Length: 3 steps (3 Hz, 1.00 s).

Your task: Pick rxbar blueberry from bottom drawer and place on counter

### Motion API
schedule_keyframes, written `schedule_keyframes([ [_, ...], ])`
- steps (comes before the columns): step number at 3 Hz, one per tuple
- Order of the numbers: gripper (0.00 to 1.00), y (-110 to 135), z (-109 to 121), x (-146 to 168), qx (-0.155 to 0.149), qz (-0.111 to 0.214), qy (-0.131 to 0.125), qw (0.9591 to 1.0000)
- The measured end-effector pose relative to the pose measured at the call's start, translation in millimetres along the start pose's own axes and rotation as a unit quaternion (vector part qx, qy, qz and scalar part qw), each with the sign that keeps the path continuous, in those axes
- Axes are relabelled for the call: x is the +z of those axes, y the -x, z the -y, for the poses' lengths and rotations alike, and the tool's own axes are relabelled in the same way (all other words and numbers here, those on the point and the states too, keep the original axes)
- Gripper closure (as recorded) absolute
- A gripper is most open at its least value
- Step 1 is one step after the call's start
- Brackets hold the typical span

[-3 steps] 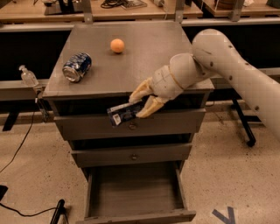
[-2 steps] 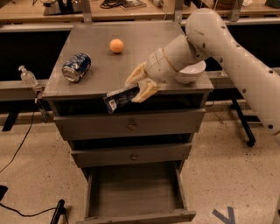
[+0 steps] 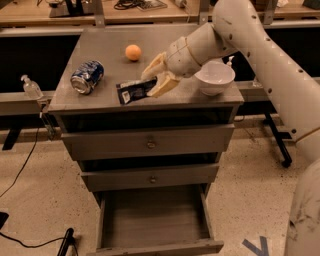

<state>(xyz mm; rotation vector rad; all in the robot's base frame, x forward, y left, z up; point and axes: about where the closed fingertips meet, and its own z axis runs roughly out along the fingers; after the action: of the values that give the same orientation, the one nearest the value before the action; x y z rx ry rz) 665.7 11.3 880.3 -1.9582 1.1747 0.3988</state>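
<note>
My gripper (image 3: 154, 80) is over the front middle of the grey counter (image 3: 107, 55). Its pale fingers (image 3: 163, 85) are shut on one end of the rxbar blueberry (image 3: 132, 91), a dark flat wrapper with blue and white print. The bar sticks out to the left, at or just above the counter surface; I cannot tell if it touches. The bottom drawer (image 3: 156, 245) stands pulled open at the foot of the cabinet and its inside looks bare.
A blue-and-silver soda can (image 3: 87, 76) lies on its side at the counter's left. An orange ball (image 3: 133, 52) sits behind the gripper. A white bowl (image 3: 214, 77) stands at the right. Two knobbed drawers (image 3: 149, 144) are closed. A tan workbench (image 3: 115, 10) runs behind.
The gripper has carried the bar up from in front of the top drawer and back over the counter's front edge. The can and ball have not moved.
</note>
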Motion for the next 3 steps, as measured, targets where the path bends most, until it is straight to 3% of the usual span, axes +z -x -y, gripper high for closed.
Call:
schedule_keyframes([
  [1,1.00,-12.1,23.2,-9.3,0.050,0.008,-0.056,0.9971],
  [2,1.00,-28.6,40.8,-17.9,0.091,0.002,-0.114,0.9893],
  [3,0.79,-29.6,46.0,-16.1,0.095,0.003,-0.125,0.9877],
])
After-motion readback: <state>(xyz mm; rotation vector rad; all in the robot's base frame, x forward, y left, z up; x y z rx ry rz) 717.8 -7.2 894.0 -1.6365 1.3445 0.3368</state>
